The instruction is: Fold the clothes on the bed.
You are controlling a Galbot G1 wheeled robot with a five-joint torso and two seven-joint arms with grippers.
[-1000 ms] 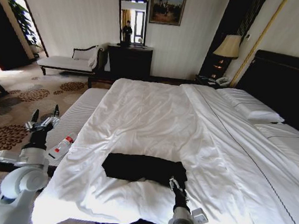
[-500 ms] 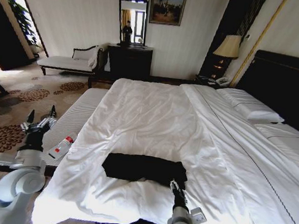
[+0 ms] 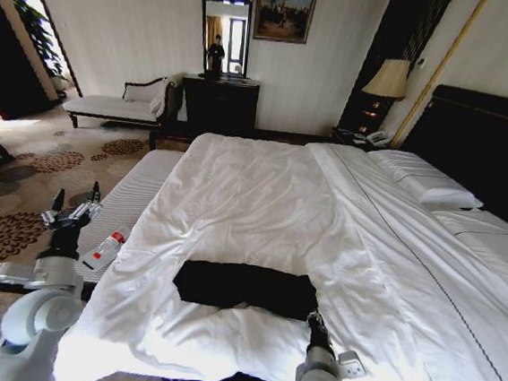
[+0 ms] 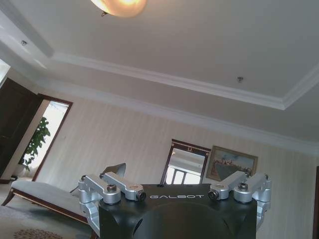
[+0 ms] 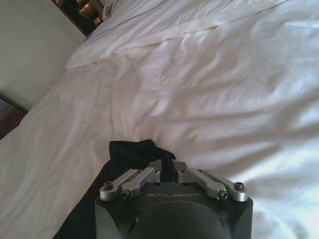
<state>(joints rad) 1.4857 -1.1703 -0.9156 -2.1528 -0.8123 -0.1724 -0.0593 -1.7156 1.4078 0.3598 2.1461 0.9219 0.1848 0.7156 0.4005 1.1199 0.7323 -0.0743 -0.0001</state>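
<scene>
My right jaws [image 5: 167, 167], pressed together, pinch the black T-shirt [image 3: 244, 289] corner to hold its fold on the bed [image 3: 262, 200]; left jaws [image 3: 72, 211], spread, wait aside

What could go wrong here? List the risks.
1. The right gripper is shut at the corner of the T-shirt; it might pinch the white duvet along with it.
2. The shirt lies near the bed's foot edge, so a pull could drag it off.
3. The left gripper hangs over the floor, unable to steady the cloth.
</scene>
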